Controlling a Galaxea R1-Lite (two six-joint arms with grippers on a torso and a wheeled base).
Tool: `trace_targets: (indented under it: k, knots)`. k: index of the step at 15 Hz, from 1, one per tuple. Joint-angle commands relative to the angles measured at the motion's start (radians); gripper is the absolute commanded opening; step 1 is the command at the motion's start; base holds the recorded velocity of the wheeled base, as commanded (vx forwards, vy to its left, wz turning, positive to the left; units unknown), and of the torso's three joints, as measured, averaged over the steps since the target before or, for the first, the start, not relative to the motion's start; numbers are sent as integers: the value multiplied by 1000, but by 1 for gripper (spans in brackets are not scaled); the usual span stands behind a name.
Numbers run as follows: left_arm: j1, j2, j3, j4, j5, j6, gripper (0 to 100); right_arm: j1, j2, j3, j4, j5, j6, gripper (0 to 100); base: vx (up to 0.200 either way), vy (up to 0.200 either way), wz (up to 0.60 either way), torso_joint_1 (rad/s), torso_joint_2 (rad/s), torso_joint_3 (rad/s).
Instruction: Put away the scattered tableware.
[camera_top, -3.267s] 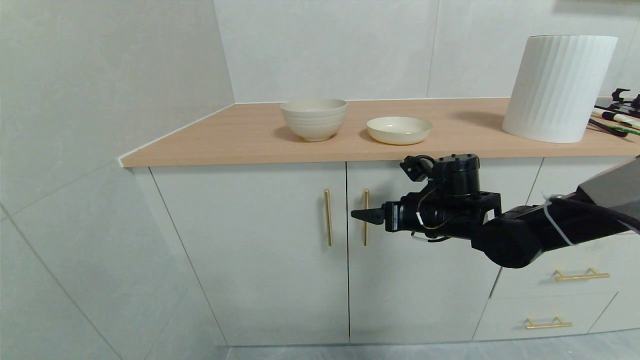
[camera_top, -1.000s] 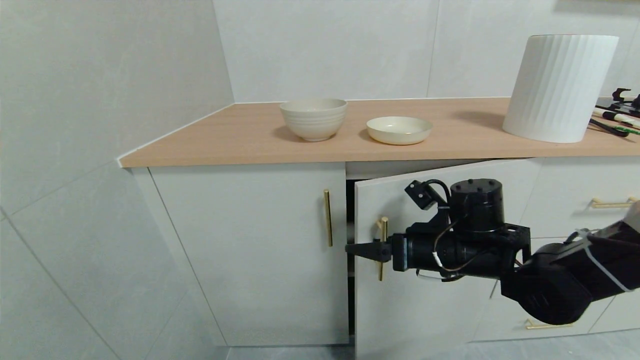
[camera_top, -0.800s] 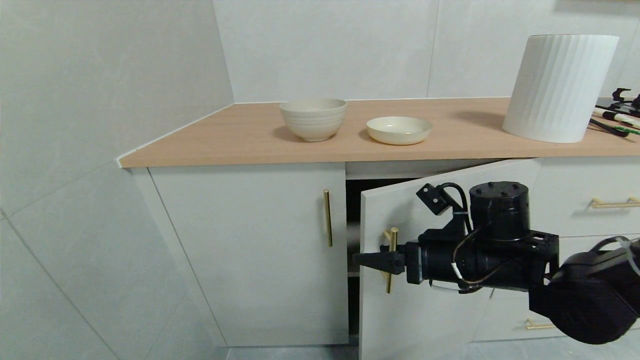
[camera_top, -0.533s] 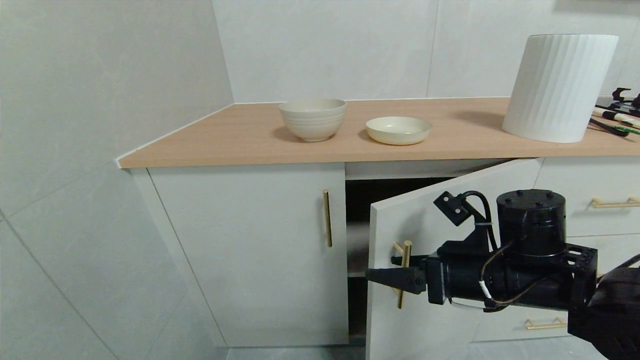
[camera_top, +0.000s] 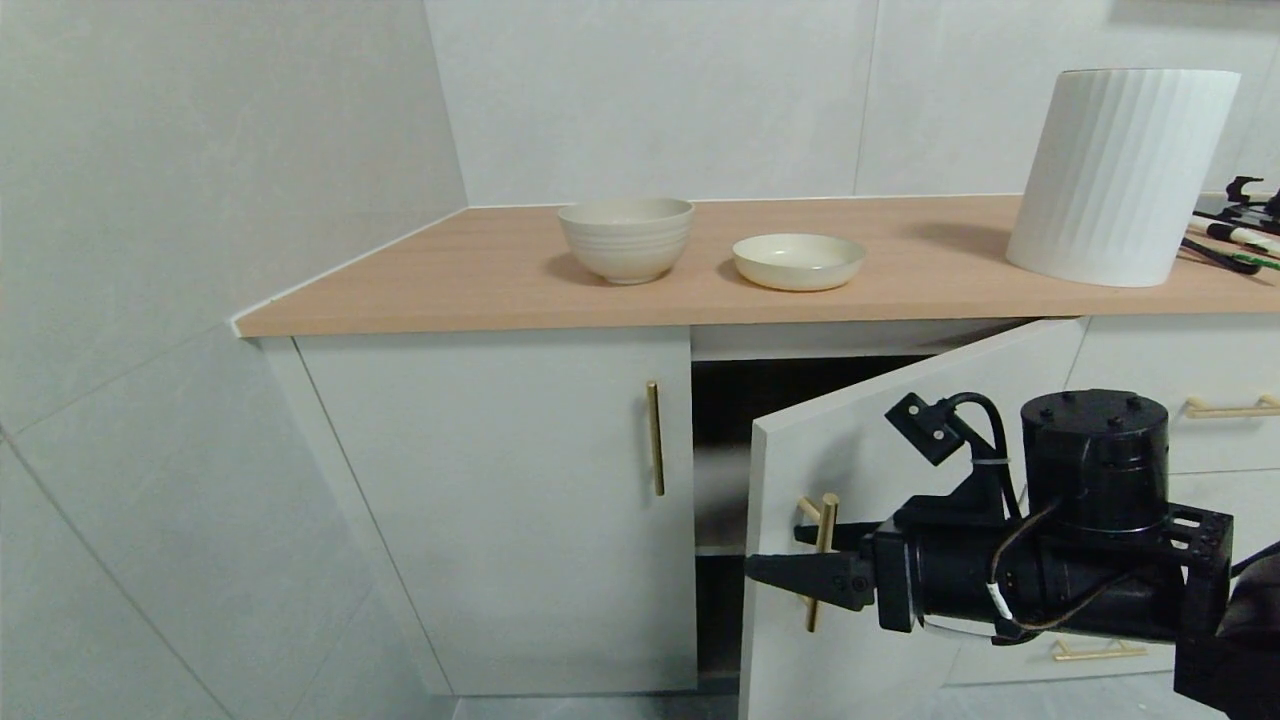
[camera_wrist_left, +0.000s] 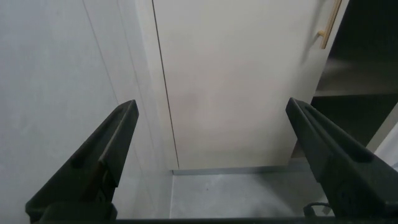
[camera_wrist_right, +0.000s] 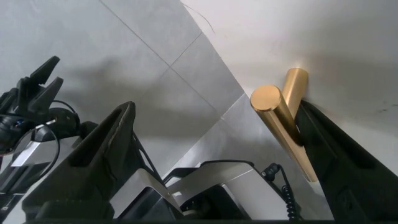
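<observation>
- Cabinet door (camera_top: 900, 400): was shut, now swung well ajar, drawn by the right hand (camera_top: 790, 556); dark shelving is exposed behind it.
- Right hand: fingers wide, straddling the brass handle (camera_top: 826, 518), not clamped.
- Left hand (camera_wrist_left: 211, 155): wide, empty.
- Ribbed bowl (camera_top: 627, 238), shallow dish (camera_top: 798, 260): on the desk (camera_top: 480, 285), above and beyond the right hand; likely stowed next.
- Writing: none legible.

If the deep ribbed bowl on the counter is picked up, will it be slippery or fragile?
The bowl looks like smooth ceramic: probably stiff, breakable, rather slippery. Its foot is narrower than its rim, so a high push might tip it.
</observation>
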Motion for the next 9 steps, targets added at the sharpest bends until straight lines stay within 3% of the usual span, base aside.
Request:
trace_targets:
  k: [1, 2, 4, 6, 7, 9]
  knots:
    - [0, 0, 0, -1, 0, 6, 100, 0, -5, 8, 1, 0, 0, 100, 0, 0, 0, 0, 0, 0]
    - [0, 0, -6, -3, -8, 14, 100, 0, -8, 9, -2, 0, 1, 100, 0, 0, 0, 0, 0, 0]
    - [-1, 34, -149, 39, -71, 12, 100, 0, -13, 15, -23, 0, 1, 100, 0, 0, 0, 0, 0, 0]
    - [-3, 214, -348, 146, -183, 6, 100, 1, -11, 19, -35, 0, 1, 100, 0, 0, 0, 0, 0, 0]
    - [-3, 267, -391, 152, -214, 6, 100, 1, -13, 19, -35, 0, 1, 100, 0, 0, 0, 0, 0, 0]
    - [-4, 605, -638, 151, -353, 8, 100, 1, -19, 20, -35, 0, 1, 100, 0, 0, 0, 0, 0, 0]
